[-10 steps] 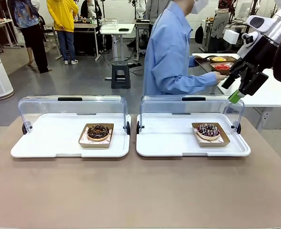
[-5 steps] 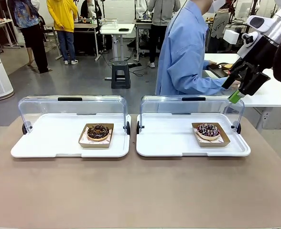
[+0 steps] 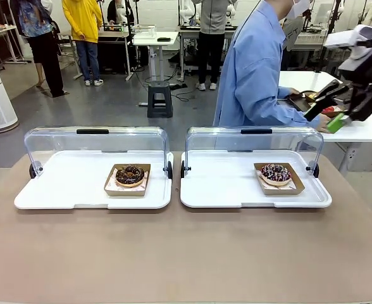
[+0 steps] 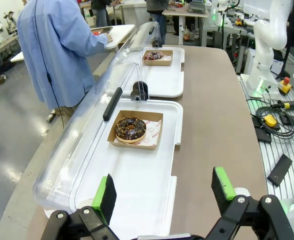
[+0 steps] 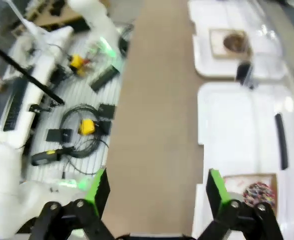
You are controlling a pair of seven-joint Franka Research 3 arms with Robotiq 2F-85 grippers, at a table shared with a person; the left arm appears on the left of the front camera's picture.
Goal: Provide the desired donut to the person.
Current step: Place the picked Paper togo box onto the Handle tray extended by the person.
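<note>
A chocolate donut (image 3: 130, 174) in a brown paper tray lies on the left white tray (image 3: 59, 190). A sprinkled donut (image 3: 276, 172) in its own paper tray lies on the right white tray (image 3: 224, 190). The person (image 3: 252, 69) in a light blue shirt stands behind the right tray, turned toward a side table. My right gripper (image 3: 321, 120) hangs open and empty, high at the far right near the person's hand. In the left wrist view my left gripper (image 4: 164, 190) is open above the near tray, short of the chocolate donut (image 4: 130, 129). The blurred right wrist view has the right gripper (image 5: 157, 187) open, the sprinkled donut (image 5: 257, 192) beside it.
Both trays have clear hinged lids (image 3: 97, 142) standing open along their far edges. A white side table (image 3: 363, 126) with a dark tray of food stands at the right. A stool (image 3: 159, 98) and other people are farther back. Cables and devices (image 4: 274, 117) lie beside the table.
The person has stepped to the right toward the side table. My right gripper has drawn back to the right, still open. The donuts have not moved.
</note>
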